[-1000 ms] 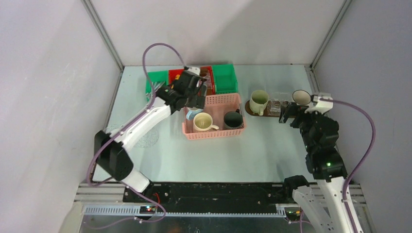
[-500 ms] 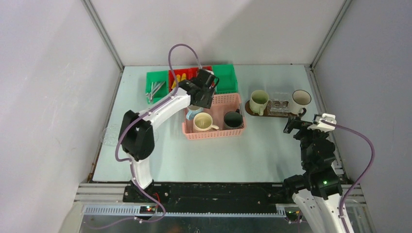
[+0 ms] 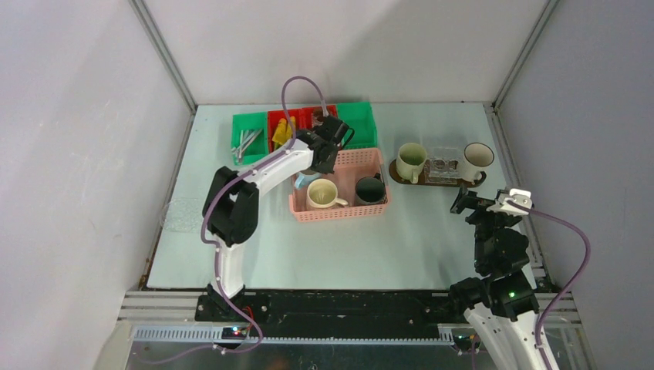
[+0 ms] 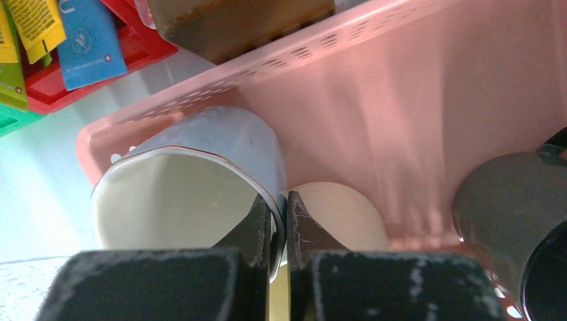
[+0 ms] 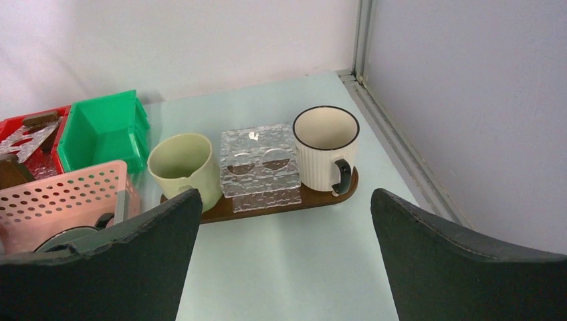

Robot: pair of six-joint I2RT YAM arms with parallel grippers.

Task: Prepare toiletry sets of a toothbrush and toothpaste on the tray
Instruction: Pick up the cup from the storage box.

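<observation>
My left gripper (image 4: pixel 279 215) is shut on the wall of a light blue mug (image 4: pixel 200 150), one finger inside and one outside. That mug (image 3: pixel 306 179) sits in the back left of the pink basket (image 3: pixel 362 212), beside a cream mug (image 3: pixel 324 194) and a dark mug (image 3: pixel 370 190). The brown tray (image 5: pixel 267 206) holds a pale green mug (image 5: pixel 184 167), a clear ridged holder (image 5: pixel 259 164) and a white mug (image 5: pixel 325 147). My right gripper (image 5: pixel 284 267) stands open and empty in front of the tray. Yellow tubes (image 3: pixel 283 129) and silvery brushes (image 3: pixel 248 140) lie in bins behind.
Green and red bins (image 3: pixel 356 123) line the back behind the basket. A clear patterned disc (image 3: pixel 179 210) lies near the table's left edge. Grey walls close in the table on three sides, with a metal rail (image 5: pixel 394 140) on the right.
My left gripper moved right over the basket, lowered onto the light blue mug and closed on its wall. My right arm drew back from the tray toward the near edge, staying open.
</observation>
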